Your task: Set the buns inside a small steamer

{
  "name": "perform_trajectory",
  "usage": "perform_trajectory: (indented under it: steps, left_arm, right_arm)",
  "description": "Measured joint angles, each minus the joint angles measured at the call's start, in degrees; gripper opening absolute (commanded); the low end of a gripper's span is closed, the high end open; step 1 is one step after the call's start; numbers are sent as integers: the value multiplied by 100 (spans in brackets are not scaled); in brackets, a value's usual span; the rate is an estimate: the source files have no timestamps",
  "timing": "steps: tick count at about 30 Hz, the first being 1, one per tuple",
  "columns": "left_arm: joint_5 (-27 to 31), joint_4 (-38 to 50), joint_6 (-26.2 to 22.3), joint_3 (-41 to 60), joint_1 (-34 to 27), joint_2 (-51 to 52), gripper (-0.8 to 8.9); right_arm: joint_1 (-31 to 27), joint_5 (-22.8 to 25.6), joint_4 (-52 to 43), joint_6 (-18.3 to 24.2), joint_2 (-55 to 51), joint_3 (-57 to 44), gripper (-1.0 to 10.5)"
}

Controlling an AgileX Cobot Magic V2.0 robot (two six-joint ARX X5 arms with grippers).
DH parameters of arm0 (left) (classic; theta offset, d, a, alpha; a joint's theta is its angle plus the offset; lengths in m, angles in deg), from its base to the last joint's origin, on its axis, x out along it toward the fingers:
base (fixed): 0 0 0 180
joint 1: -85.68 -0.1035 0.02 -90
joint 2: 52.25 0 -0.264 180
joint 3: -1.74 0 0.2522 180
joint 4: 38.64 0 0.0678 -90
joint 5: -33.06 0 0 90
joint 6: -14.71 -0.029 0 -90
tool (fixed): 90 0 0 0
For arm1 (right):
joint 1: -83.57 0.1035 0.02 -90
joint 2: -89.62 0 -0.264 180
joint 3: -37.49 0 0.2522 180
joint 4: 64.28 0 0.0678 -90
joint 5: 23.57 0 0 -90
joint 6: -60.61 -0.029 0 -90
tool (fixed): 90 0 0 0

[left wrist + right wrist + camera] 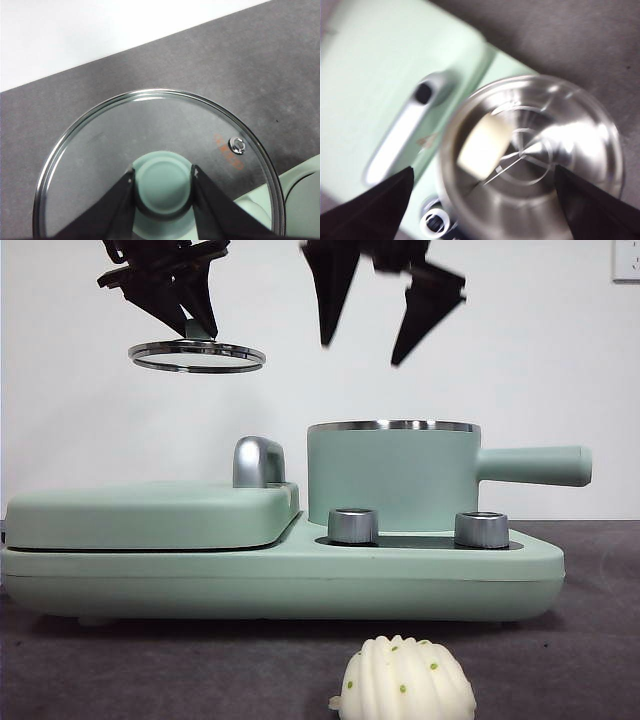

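The left gripper (162, 182) is up in the air pinching the green knob (162, 185) of the glass lid (197, 356), holding it level, above the flat griddle (150, 515) and off at about 10 o'clock from the small steamer (392, 475). The right gripper (385, 335) hangs right over the open steamer with its jaws spread wide, nothing between them. Looking down from its wrist cam, the smooth loaf bun (482, 147) is already sitting inside the steel pot, a bit blurry. The ridged bun (405, 680) with green specks is on the dark table (590, 640) out front, at roughly 6 o'clock from the steamer, well apart from it. The steamer's handle (535, 465) sticks out toward 3 o'clock.
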Motion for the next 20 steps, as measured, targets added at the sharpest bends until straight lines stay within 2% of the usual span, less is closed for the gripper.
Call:
perform_trajectory:
  steps: [4, 8, 13, 16, 20]
  left_arm:
    - [0, -17, 4, 0, -7, 0, 18]
    - [0, -15, 4, 0, -20, 0, 18]
    - [-2, -9, 4, 0, -20, 0, 18]
    - [0, -11, 4, 0, -20, 0, 18]
    - [-2, -7, 4, 0, -20, 0, 18]
  right_arm:
    - [308, 0, 0, -70, -800, -682, 447]
    - [640, 22, 0, -109, -1696, -1779, 447]
    - [1252, 271, -2, -264, -2712, -3351, 447]
    - [1762, 284, -201, -579, -3318, -4325, 447]
    - [2354, 334, -1373, -1172, -3888, -5436, 447]
